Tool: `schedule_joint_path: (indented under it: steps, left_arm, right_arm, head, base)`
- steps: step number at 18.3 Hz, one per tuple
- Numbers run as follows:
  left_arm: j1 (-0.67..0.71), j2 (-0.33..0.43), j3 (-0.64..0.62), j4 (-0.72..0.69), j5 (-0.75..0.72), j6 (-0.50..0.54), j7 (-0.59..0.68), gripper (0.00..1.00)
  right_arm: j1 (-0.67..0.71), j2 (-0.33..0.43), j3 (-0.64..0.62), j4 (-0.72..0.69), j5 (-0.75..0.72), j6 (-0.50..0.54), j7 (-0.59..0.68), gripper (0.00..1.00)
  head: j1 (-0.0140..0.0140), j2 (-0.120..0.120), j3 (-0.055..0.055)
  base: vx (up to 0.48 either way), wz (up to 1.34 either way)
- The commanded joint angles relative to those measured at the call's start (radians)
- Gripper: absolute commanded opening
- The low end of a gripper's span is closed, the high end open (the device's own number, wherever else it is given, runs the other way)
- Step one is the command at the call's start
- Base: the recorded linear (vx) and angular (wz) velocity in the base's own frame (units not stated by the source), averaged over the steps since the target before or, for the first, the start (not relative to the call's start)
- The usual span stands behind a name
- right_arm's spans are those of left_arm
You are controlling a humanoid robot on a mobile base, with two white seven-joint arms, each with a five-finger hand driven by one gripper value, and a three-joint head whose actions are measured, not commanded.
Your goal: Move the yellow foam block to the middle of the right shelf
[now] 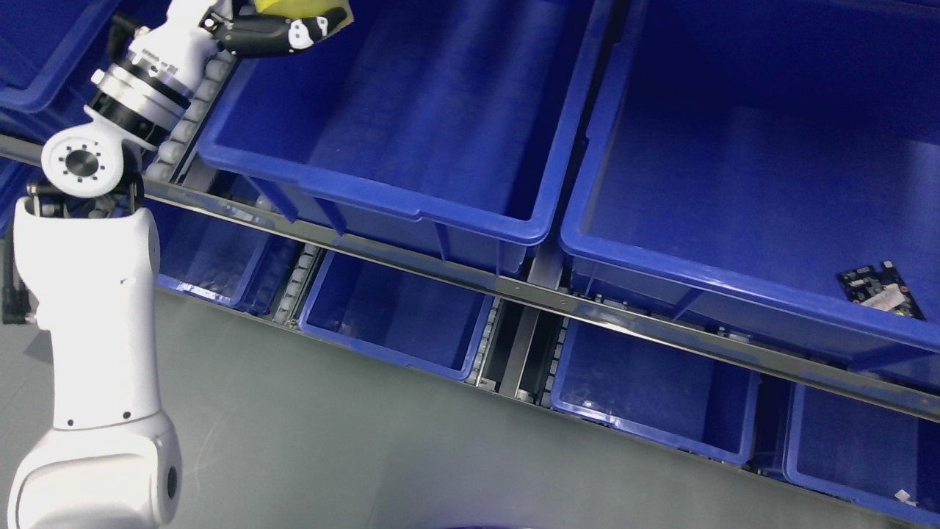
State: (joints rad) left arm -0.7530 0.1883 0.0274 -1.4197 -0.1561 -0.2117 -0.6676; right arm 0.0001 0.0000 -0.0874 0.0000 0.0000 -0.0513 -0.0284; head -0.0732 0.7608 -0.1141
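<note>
Carry step: left hand [275, 31], dark fingers curled tight around soft yellow foam block [294, 9], hovering above rear left corner of middle blue plastic bin [382, 195]. Next: judged lowering into bin, then spreading fingers for release.

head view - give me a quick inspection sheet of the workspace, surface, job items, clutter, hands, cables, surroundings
surface: sloped shelf rack with a metal front rail; grey floor below.
job's things: yellow foam block at the top edge, held over the upper middle blue bin; mostly cut off by the frame.
clutter: small circuit board in the upper right bin; white scrap in the lower right bin.
grippers: left hand shut on the block; right hand not in view.
cables: black cable beside the left arm at the picture's left edge.
surroundings: more blue bins on the lower tier, nothing seen inside but the white scrap.
</note>
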Motion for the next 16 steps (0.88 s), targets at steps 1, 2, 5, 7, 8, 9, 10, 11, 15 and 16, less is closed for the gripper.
schedule_joint_path:
  steps: [1, 2, 5, 7, 8, 9, 10, 11, 15, 16]
  left_arm:
    - [-0.071, 0.025, -0.147, 0.048, -0.147, 0.031, -0.020, 0.76]
    - [-0.068, 0.025, -0.146, 0.048, -0.148, 0.037, -0.006, 0.78]
    - [-0.054, 0.026, -0.101, 0.035, -0.140, 0.038, 0.150, 0.80]
    - [-0.045, 0.028, -0.093, 0.012, -0.138, 0.032, 0.361, 0.80]
    - [-0.034, 0.030, -0.102, -0.002, -0.138, 0.026, 0.435, 0.80]
    - [-0.034, 0.036, -0.115, -0.013, -0.140, 0.017, 0.448, 0.83]
    - [-0.032, 0.036, -0.118, -0.015, -0.138, 0.014, 0.442, 0.91]
    - [-0.028, 0.033, -0.116, -0.015, -0.138, 0.014, 0.442, 0.93]
    - [0.070, -0.074, -0.028, -0.080, -0.103, 0.015, 0.457, 0.98]
    - [0.113, -0.107, -0.005, -0.116, -0.099, 0.018, 0.465, 0.97]
  right_arm:
    - [0.018, -0.017, 0.000, -0.017, 0.000, -0.005, -0.004, 1.00]
    - [0.018, -0.017, 0.000, -0.017, 0.000, -0.005, -0.005, 1.00]
    - [0.018, -0.017, 0.000, -0.017, 0.000, -0.005, -0.005, 1.00]
    - [0.020, -0.017, 0.000, -0.017, 0.000, -0.005, -0.004, 1.00]
    - [0.020, -0.017, 0.000, -0.017, 0.000, -0.005, -0.004, 1.00]
    - [0.018, -0.017, 0.000, -0.017, 0.000, -0.005, -0.004, 1.00]
    - [0.018, -0.017, 0.000, -0.017, 0.000, -0.005, -0.005, 1.00]
    - [0.020, -0.017, 0.000, -0.017, 0.000, -0.005, -0.005, 1.00]
    - [0.018, -0.017, 0.000, -0.017, 0.000, -0.004, -0.005, 1.00]
    - [0.018, -0.017, 0.000, -0.017, 0.000, -0.004, -0.005, 1.00]
  head:
    - [0.0000, 0.000, 0.000]
    - [0.0000, 0.000, 0.000]
    - [0.0000, 0.000, 0.000]
    - [0.0000, 0.000, 0.000]
    - [0.0000, 0.000, 0.000]
    - [0.0000, 0.000, 0.000]
    - [0.0000, 0.000, 0.000]
    - [0.0000, 0.000, 0.000]
    - [0.0000, 0.000, 0.000]
    - [0.0000, 0.000, 0.000]
  base:
    - [0.049, -0.24]
    - [0.058, -0.24]
    - [0.058, -0.24]
    - [0.046, -0.17]
    - [0.031, -0.08]
    - [0.015, -0.01]
    - [0.015, -0.01]
    - [0.000, 0.00]
    - [0.000, 0.00]
    - [0.000, 0.00]
